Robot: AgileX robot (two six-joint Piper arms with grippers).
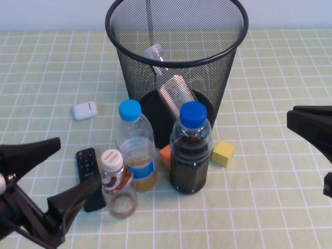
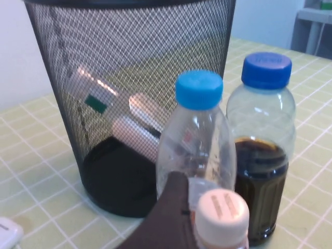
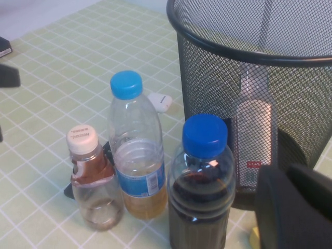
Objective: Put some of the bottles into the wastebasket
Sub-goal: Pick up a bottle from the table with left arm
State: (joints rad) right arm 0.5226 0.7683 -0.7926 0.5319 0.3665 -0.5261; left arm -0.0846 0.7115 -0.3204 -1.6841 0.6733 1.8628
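Left gripper (image 1: 52, 174) is held well above near-left of table, fingers spread wide, empty, one finger tip just beside short white-capped bottle (image 1: 117, 184) in the high view. Right gripper (image 1: 311, 127) at right edge; empty, whether open or closed I cannot tell. Wastebasket (image 1: 176, 72): black mesh, upright, holds one clear bottle (image 1: 168, 83) leaning inside. Three bottles stand in front: the short one, a light-blue-capped one (image 1: 136, 145) with amber liquid, a dark-blue-capped one (image 1: 191, 150) with dark liquid.
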